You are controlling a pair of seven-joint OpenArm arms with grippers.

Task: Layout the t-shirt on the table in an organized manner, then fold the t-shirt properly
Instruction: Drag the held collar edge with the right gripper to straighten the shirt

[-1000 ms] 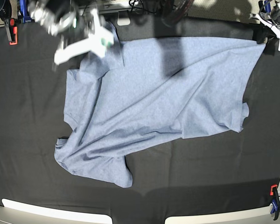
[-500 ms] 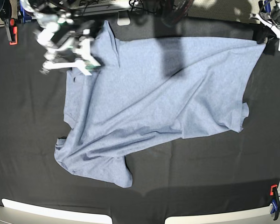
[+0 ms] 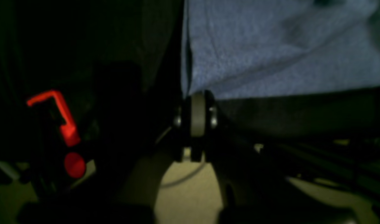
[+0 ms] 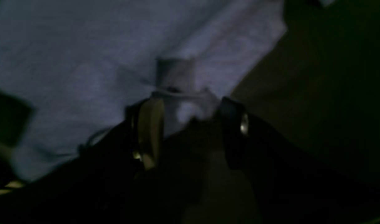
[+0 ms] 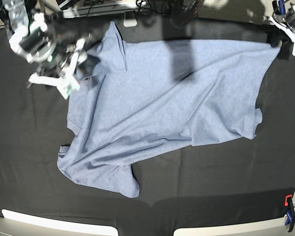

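Note:
The light blue-grey t-shirt (image 5: 167, 108) lies spread and creased on the black table (image 5: 211, 187), plain side up. No lettering shows. My right gripper (image 5: 78, 69) is at the shirt's upper left edge. In the right wrist view its fingers (image 4: 149, 130) stand apart, with a bunch of shirt fabric (image 4: 183, 102) between them. My left gripper (image 5: 279, 43) is at the far right corner of the shirt. In the left wrist view it (image 3: 194, 115) is shut on the shirt's corner (image 3: 270, 56) at the table edge.
A red clamp (image 3: 65, 124) sits beside the left gripper at the table edge. A blue and red clamp (image 5: 288, 212) is at the front right corner. White panels (image 5: 54, 223) run along the front edge. Cables and gear lie beyond the far edge.
My right gripper has moved left and toward the front, from over the shirt's collar area to its upper left edge. The shirt's upper left part has shifted; the rest of the shirt and the left gripper have stayed in place.

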